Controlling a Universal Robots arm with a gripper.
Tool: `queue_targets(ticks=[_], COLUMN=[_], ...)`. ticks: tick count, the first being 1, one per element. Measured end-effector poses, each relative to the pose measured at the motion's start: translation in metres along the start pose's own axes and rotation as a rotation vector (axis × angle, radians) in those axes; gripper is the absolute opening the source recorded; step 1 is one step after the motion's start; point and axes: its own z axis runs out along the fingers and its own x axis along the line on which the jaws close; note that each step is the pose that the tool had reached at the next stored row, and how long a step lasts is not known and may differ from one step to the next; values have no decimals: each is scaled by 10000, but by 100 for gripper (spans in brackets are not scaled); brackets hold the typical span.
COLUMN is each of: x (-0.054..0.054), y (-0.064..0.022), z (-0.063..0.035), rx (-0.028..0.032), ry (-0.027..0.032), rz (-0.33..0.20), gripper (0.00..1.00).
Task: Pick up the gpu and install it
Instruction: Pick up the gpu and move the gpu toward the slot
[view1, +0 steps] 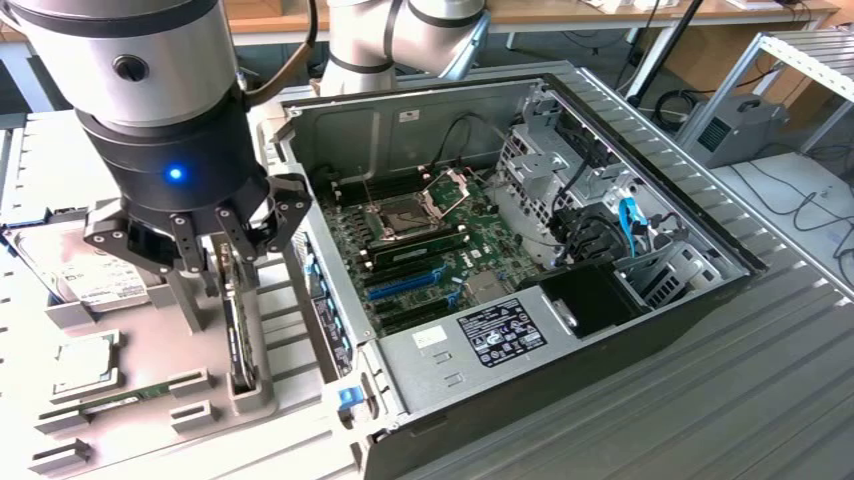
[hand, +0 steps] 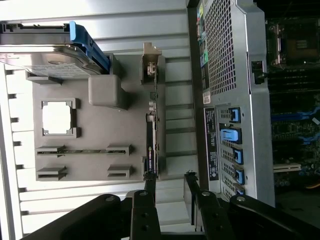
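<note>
**A:** Exterior view first. How is the arm (view1: 134, 70) posed?

**B:** Its last section points straight down at the exterior view's left, with a blue light glowing on the dark wrist body. The claw (view1: 224, 262) hangs low over the grey holder tray (view1: 147, 445), just beside the open computer case (view1: 694, 290).

**A:** And the claw itself?

**B:** Spread apart, with nothing pinched between the fingers.

**A:** Where is the gpu?

**B:** The gpu (view1: 240, 340) stands on its long edge in a slot of the tray, on the side nearest the case. It is not installed. The claw is over the end of the card farther from the camera.

**A:** What does the wrist view add?

**B:** There the gpu (hand: 151, 145) is seen edge-on, a thin dark strip running toward the claw (hand: 170, 181). One fingertip (hand: 150, 189) lines up with the card's end, and the other stands off toward the case. I cannot tell whether either finger touches the card.

**A:** What else is on the tray?

**B:** A hard drive (view1: 74, 275), a processor chip (view1: 83, 365) in a square nest, and a memory stick (view1: 127, 400) lying in its clips. Inside the case the motherboard (view1: 441, 245) lies exposed, with blue slots showing. The case sits on a ribbed metal surface (view1: 761, 400).
</note>
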Motion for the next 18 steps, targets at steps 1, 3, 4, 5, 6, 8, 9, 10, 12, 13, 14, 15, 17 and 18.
queue_targets(ticks=[1, 3, 4, 5, 6, 8, 9, 10, 12, 13, 14, 15, 17, 18], x=[0, 2, 2, 2, 3, 4, 4, 5, 5, 6, 7, 7, 8, 8], y=[0, 0, -1, -1, -1, -1, -2, -2, -2, -2, -2, -3, -3, -3], z=[4, 12, 16, 20, 26, 35, 39, 43, 52, 57, 63, 68, 78, 82], rx=[0, 0, 0, 0, 0, 0, 0, 0, 0, 0, 0, 0, 0, 0], ry=[0, -1, 0, 0, 0, -1, -1, -1, 0, 0, 0, 0, 0, 0], rz=[0, 0, 0, 0, 0, 0, 0, 0, 0, 0, 0, 0, 0, 0], gripper=[36, 36, 36, 36, 36, 36, 36, 36, 36, 36, 36, 36, 36, 36])
